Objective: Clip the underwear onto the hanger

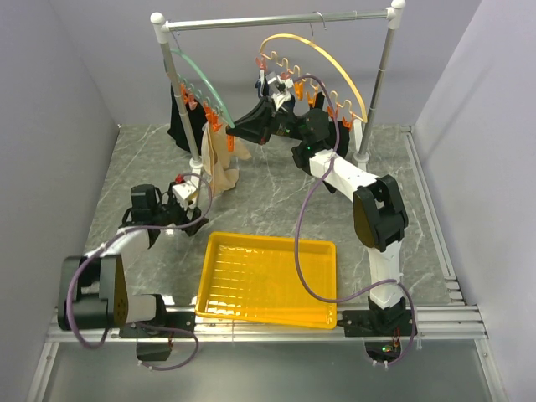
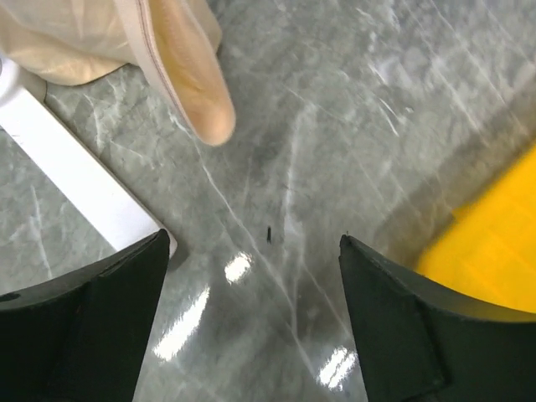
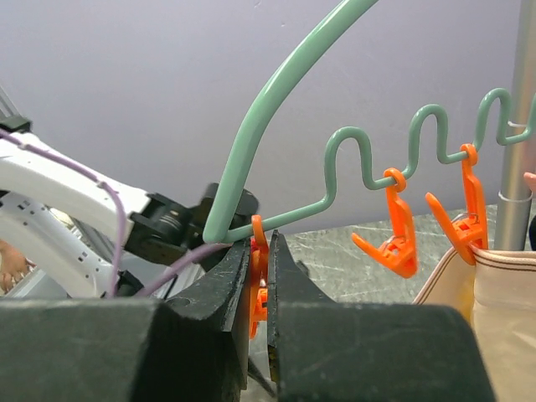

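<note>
— Left hand [image 2: 255, 251]?
— Spread wide, empty, low over the grey marbled desk [image 2: 377, 126].
— The soft beige cloth underwear [image 1: 222, 163]?
— Hangs from the green arc hanger [image 1: 201, 79], long axis vertical, tail down.
— Right hand [image 3: 260, 268]?
— Pinched tight on an orange plastic clip [image 3: 256, 251].

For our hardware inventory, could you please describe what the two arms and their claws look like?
The left arm and right arm share white links, black joint housings and looping lavender cables; the left claw and right claw are matte black.
</note>
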`<state>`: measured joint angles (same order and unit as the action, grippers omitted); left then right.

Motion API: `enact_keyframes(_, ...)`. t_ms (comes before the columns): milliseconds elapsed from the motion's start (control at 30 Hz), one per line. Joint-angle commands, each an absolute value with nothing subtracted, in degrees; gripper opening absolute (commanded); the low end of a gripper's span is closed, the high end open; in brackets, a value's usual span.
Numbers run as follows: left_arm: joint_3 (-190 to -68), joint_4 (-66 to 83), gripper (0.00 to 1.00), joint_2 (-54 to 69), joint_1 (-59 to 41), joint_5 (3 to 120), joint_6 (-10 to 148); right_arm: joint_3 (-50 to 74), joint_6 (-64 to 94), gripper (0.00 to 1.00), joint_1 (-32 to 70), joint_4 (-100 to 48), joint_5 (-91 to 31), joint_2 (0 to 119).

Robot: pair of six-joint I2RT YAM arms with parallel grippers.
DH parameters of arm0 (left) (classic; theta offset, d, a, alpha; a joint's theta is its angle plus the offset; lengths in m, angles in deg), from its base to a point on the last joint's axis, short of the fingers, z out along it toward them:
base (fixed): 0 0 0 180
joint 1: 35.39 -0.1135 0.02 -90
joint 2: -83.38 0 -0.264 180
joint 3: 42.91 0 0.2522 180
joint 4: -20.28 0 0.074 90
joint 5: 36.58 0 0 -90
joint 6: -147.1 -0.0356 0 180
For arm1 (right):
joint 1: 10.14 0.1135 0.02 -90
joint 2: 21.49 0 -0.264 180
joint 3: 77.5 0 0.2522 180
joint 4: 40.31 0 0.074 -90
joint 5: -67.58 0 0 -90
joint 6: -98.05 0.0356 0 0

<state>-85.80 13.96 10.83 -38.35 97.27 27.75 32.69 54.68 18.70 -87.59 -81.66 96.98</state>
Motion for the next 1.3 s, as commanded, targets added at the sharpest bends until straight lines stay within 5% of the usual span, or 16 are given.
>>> enact_keyframes(0,-89.1,22.5,0.86,6.8,-37.2,96.8,33.2,33.8,54.5,0.00,18.3,-88.1,-79.6,94.9)
enact_keyframes(467,-89.6,37.8,0.75,-2.0,-28.6,74.7,46.7,33.6,53.8,0.00,18.3,-88.1,-78.8,95.1)
enact_keyframes(867,-87.3,38.7,0.68,0.3,-27.4,78.8,45.5,34.3,54.1,0.00,18.3,-88.2,-78.7,96.2)
enact_keyframes(1267,-87.3,41.7,0.36,-0.6,-27.0,77.7,50.2,34.1,53.1,0.00,18.3,-87.5,-79.2,95.8)
